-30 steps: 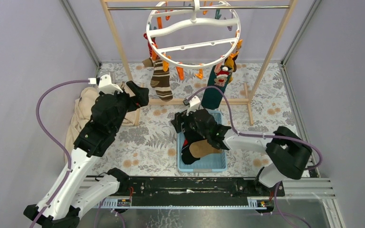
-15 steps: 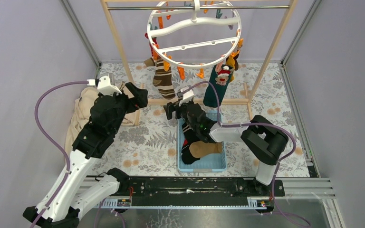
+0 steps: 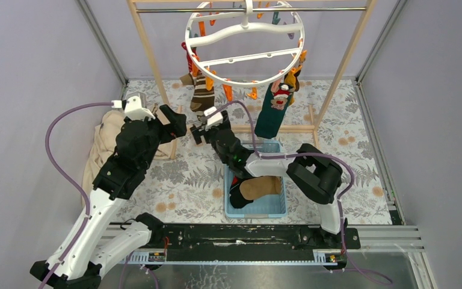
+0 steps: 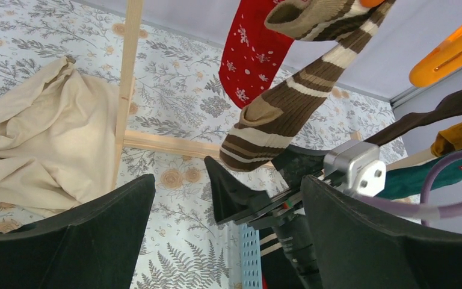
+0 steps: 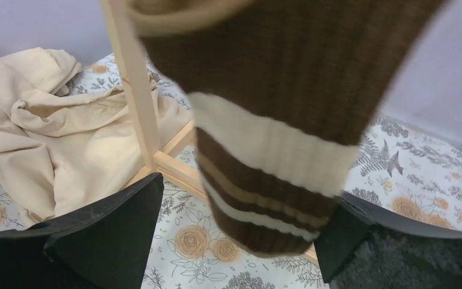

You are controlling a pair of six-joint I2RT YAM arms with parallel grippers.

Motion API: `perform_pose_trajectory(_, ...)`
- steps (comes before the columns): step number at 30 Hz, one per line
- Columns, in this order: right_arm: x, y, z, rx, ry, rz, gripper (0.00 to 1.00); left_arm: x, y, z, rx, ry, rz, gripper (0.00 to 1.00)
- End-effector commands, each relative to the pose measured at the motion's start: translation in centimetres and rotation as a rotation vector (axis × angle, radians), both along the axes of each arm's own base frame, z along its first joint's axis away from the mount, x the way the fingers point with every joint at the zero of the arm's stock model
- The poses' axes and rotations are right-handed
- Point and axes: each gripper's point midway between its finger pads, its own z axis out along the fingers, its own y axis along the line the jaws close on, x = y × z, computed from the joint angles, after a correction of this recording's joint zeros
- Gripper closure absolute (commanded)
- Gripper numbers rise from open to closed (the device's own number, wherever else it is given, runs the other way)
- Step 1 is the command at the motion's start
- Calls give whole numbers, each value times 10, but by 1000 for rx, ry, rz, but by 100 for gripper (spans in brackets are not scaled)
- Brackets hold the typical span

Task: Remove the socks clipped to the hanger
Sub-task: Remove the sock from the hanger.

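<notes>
Partway: some socks (image 3: 258, 188) in the basket (image 3: 226, 201), several clipped on the hanger (image 3: 245, 45). Poised with right hand (image 3: 200, 129) spread around the striped sock (image 3: 203, 96), left hand (image 3: 174, 120) spread and empty.

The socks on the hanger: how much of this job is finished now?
Done: a few socks lie in the blue basket. In hand: the open right hand straddles the brown striped sock, not closed on it. To do: that sock, a red sock, a dark green sock and others hang clipped to the hanger.
</notes>
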Motion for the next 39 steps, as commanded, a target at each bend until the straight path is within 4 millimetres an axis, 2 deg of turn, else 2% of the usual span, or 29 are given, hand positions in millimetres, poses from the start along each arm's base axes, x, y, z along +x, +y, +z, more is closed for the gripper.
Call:
perform_pose_trajectory(1,3,14,38,-17,-130,-62,7,2,9,1,34,-5,34,1)
perform_pose_trajectory(4,9,17,43,-28,-147,-123,3,2,11,-2,39,-2,35,1)
perform_pose_trajectory(8,27,0,46,-53,-137,-311,1,1,12,-2,43,-2,34,1)
perform_pose_trajectory(13,36,2,52,-52,-141,-345,2,1,14,-4,44,0,34,1)
perform_pose_trajectory(15,38,3,54,-46,-135,-346,10,1,14,-5,43,1,33,1)
perform_pose_trajectory(19,34,0,59,-30,-131,-316,39,0,15,-5,38,0,30,1)
perform_pose_trajectory(25,13,-7,74,22,-113,-206,80,0,13,-5,26,-1,16,1)
perform_pose_trajectory(28,-4,-7,82,63,-94,-99,96,0,10,-4,18,-3,1,1)
perform_pose_trajectory(30,-18,-7,88,82,-79,-13,100,-1,8,-1,11,-9,-12,1)
perform_pose_trajectory(31,-26,-8,84,77,-59,29,100,-1,6,1,7,-11,-23,1)
perform_pose_trajectory(39,-77,-28,100,169,80,302,100,-5,-17,27,-36,-74,-152,1)
